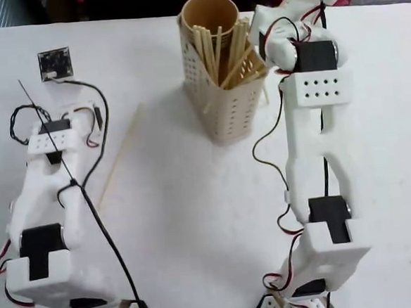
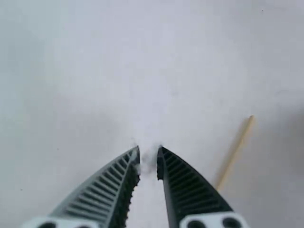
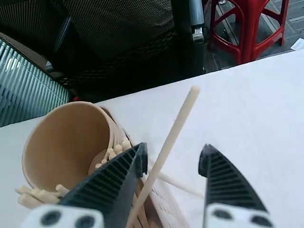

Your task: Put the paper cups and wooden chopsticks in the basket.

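One loose chopstick (image 2: 235,151) flat on the bench (image 1: 196,218), just beside the left claw (image 2: 148,154) on the side toward the basket (image 1: 224,117), long axis slanting ahead and away from the tips; far nearer that claw, all but together on nothing, than the right claw (image 3: 174,149). Right claw's jaws apart above the basket, another stick (image 3: 178,123) leaning up between them beside one finger, unclamped, cup (image 3: 61,137) and bundled chopsticks (image 1: 230,53) just below. Plenty of bare bench around the loose chopstick, basket well apart from it, so probably a sideways shift first, then jaws widened across the shaft.
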